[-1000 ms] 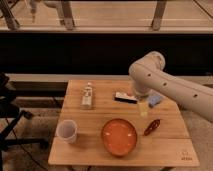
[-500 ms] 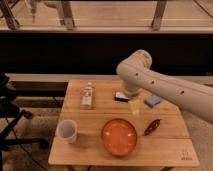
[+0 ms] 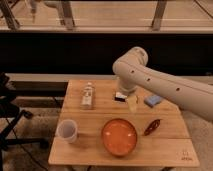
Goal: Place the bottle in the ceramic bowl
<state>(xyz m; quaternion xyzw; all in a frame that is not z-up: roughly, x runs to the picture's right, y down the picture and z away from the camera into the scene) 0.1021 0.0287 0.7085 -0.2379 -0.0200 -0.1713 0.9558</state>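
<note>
The bottle (image 3: 88, 95) is small and clear with a pale label, and it lies on the back left of the wooden table (image 3: 167, 147). The ceramic bowl (image 3: 120, 136), wide, orange-red and empty, sits at the front middle. My white arm reaches in from the right and bends down over the back middle of the table. At its end the gripper (image 3: 131, 102) hangs well above the table, open and holding nothing. It is well to the right of the bottle and just beyond the bowl's far rim.
A translucent white cup (image 3: 67, 131) stands at the front left. A small dark packet (image 3: 120, 96) lies just left of the gripper, and a blue sponge (image 3: 153, 100) lies to its right. A reddish-brown object (image 3: 152, 126) is right of the bowl. A dark chair (image 3: 10, 107) stands left of the table.
My arm has shifted a little left over the back of the table. The gripper went with it toward the dark packet. Bottle, bowl and cup have stayed put.
</note>
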